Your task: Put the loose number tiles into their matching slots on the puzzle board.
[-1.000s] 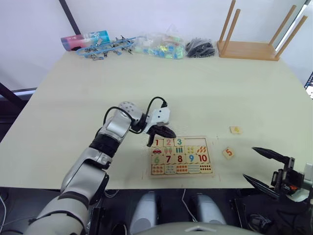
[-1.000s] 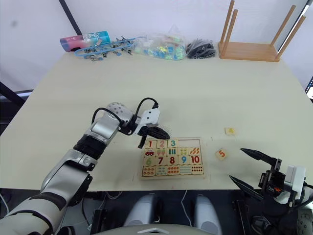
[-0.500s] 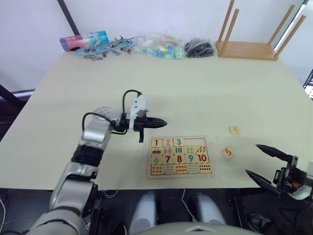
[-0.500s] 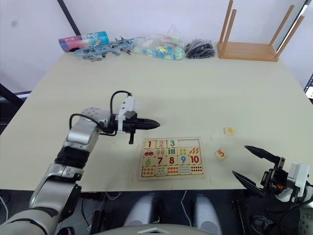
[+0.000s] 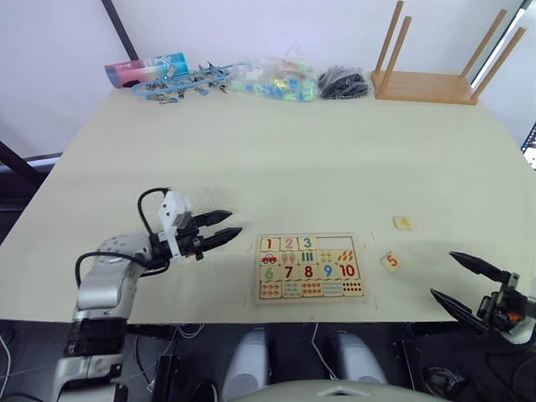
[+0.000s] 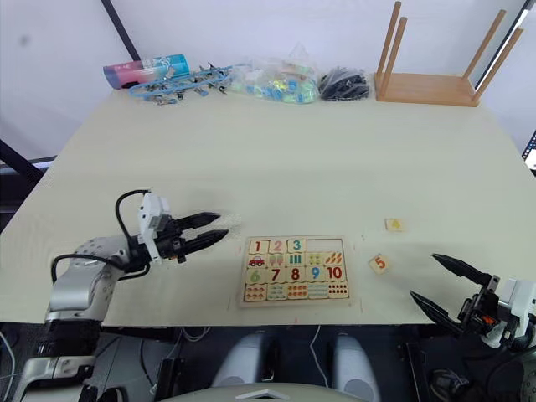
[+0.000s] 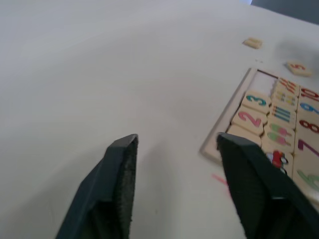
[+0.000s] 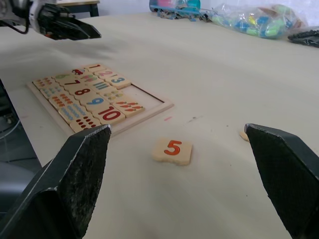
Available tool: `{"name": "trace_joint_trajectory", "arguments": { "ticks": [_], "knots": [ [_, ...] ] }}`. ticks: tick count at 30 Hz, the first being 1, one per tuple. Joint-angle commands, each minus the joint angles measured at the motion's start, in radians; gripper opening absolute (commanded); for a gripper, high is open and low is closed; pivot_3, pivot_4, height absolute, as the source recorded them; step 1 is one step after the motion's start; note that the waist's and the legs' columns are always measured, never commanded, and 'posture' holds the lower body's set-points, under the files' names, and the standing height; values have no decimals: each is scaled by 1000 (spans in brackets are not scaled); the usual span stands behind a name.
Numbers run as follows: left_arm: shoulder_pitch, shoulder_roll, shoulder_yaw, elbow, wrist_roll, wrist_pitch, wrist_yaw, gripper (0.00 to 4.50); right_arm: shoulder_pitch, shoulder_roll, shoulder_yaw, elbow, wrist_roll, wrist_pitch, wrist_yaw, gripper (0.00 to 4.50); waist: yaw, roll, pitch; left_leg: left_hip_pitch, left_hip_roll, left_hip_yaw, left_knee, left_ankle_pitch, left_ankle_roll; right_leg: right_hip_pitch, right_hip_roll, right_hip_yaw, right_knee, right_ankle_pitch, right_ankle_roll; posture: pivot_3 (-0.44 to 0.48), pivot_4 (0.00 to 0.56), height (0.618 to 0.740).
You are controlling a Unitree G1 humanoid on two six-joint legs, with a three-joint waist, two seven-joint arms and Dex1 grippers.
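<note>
The puzzle board (image 5: pixel 366 266) lies near the table's front edge. Number tiles 1, 2 and 3 (image 5: pixel 288 244) sit in its top row, and the two slots (image 5: pixel 336 243) to their right are empty. A loose tile with a red 5 (image 5: pixel 390 261) lies just right of the board, and a loose tile with a yellow 4 (image 5: pixel 403 223) lies farther back. My left gripper (image 5: pixel 234 223) hovers open and empty left of the board, pointing at it. My right gripper (image 5: pixel 442 274) is open and empty at the front right, with the 5 tile (image 8: pixel 172 150) ahead of its fingers.
At the table's back edge are a wooden stand with dowels (image 5: pixel 427 84), a black bundle (image 5: pixel 342 81), a clear bag of coloured pieces (image 5: pixel 276 79), blue clips (image 5: pixel 180 82) and a tube (image 5: pixel 146 67). The front table edge runs just below the board.
My left arm has pulled back from the board's top-left corner to the left, and its gripper has gone from shut to open. The right gripper has hardly moved.
</note>
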Motion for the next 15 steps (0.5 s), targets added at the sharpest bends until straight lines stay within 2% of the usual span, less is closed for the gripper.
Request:
{"name": "trace_joint_trajectory", "arguments": {
  "ticks": [1,2,10,15],
  "knots": [
    [77,19,70,-38,-20,-69,18,4039,13,-24,-58,27,-5,-35,13,4500,-1,0,0,0,0,0,0,0,0,0,0,0,0,0,-1,0,150,737],
    [105,21,85,-41,-25,-79,19,4441,18,-25,-64,37,-9,-40,13,4500,0,0,0,0,0,1,-1,0,0,0,-1,0,0,0,-1,0,150,737],
    [263,24,177,-58,-100,-129,-12,4441,29,-39,-114,139,0,-76,63,4500,1,-1,-1,0,0,1,-1,0,0,0,-4,-1,-1,-1,-2,0,150,737],
    [300,39,196,-45,-114,-161,-37,4441,9,-50,-140,226,8,-94,115,4500,1,-1,-1,1,0,1,-2,0,0,0,-9,-2,-2,-1,-2,0,150,737]
  ]
}}
